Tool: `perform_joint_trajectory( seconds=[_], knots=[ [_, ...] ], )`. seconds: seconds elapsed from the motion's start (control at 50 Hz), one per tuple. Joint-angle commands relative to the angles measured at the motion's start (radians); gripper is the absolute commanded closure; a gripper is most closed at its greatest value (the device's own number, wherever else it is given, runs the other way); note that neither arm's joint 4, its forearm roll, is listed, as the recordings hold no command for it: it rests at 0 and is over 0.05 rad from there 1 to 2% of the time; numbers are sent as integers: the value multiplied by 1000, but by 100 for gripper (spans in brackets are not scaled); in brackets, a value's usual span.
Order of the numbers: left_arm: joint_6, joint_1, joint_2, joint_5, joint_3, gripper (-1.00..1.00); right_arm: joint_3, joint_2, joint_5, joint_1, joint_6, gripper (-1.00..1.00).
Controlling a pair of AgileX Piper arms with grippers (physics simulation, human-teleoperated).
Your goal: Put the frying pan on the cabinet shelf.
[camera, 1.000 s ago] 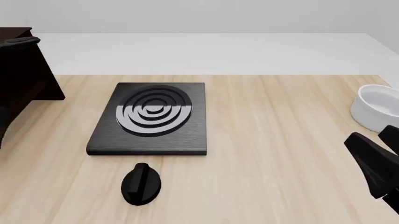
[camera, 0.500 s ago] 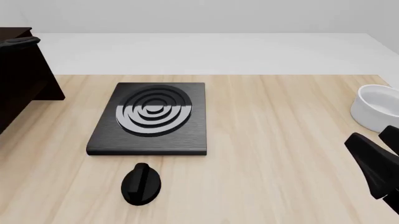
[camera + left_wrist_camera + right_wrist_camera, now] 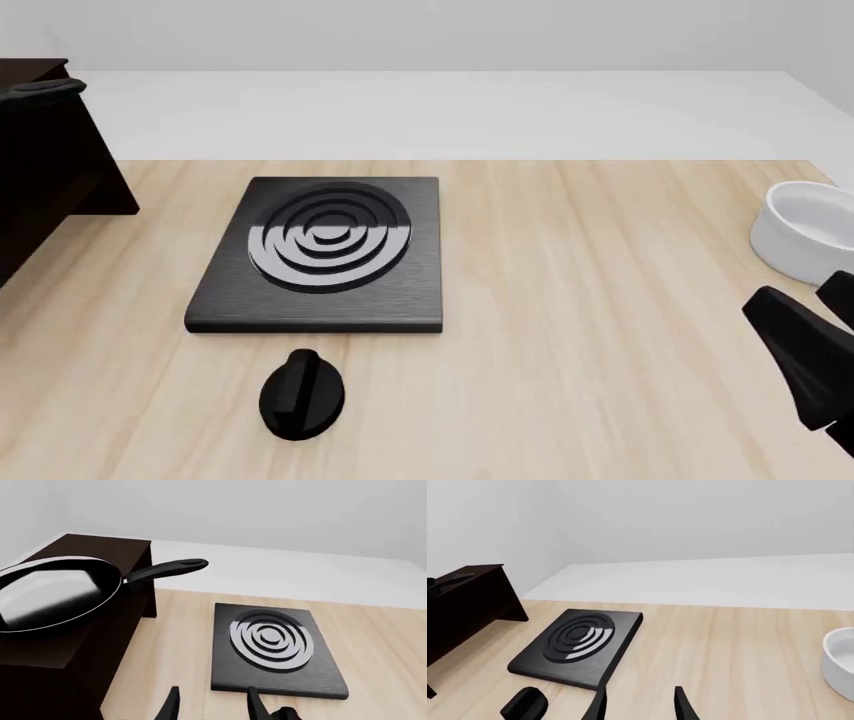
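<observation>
Table [image 3: 601, 300]: light wood top, carrying everything below.
Cabinet [image 3: 100, 630]: dark brown, near-black, at the table's left side; its top shelf [image 3: 47, 647] is the board the pan rests on.
Stove plate [image 3: 320, 255]: flat black slab with grey concentric rings, just right of the cabinet and apart from it.
Frying pan [image 3: 47, 597]: glossy black, resting on the cabinet shelf, its long handle [image 3: 167, 570] jutting past the cabinet's edge.
White bowl [image 3: 807, 230]: at the table's right edge, well apart from the pan.
Black knob [image 3: 302, 394]: near side of the stove plate, just clear of it.
Left gripper [image 3: 212, 706]: jaws apart and empty, hanging away from the cabinet with nothing between the fingertips.
Right gripper [image 3: 639, 705]: jaws apart, empty, over bare table near the bowl.
Step in hand: the pan looks placed and released, so the task seems essentially done.
Next move: likely only drawing the left arm clear without brushing the handle.
Writing or brands: none readable.
</observation>
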Motion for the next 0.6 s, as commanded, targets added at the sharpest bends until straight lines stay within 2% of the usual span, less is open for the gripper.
perform_joint_trajectory(
  seconds=[0.02,0.12,0.16,0.26,0.3,0.38,0.42,0.5,0.6],
  knots=[
    [14,-9,-2,-19,41,-100,3,0,-3,1,-3,-100],
    [2,-17,-2,-12,25,-100,5,5,-8,1,-4,-100],
    [27,-19,-2,-10,18,-100,3,2,-7,0,-7,-100],
    [34,-10,-2,-2,-3,-100,-5,-15,8,-12,-11,-100],
    [66,-1,-2,-7,4,-100,-13,-21,18,-21,-16,-100],
    [89,26,-2,-32,32,-100,-25,-62,55,-77,-31,-100],
    [92,21,-2,-36,39,-100,-24,-54,50,-76,-32,-100],
    [94,36,-2,-7,-2,-100,-27,-59,58,-93,-40,-100],
    [137,64,-2,43,-83,-100,-42,-64,70,-112,-56,-100]
  ],
)
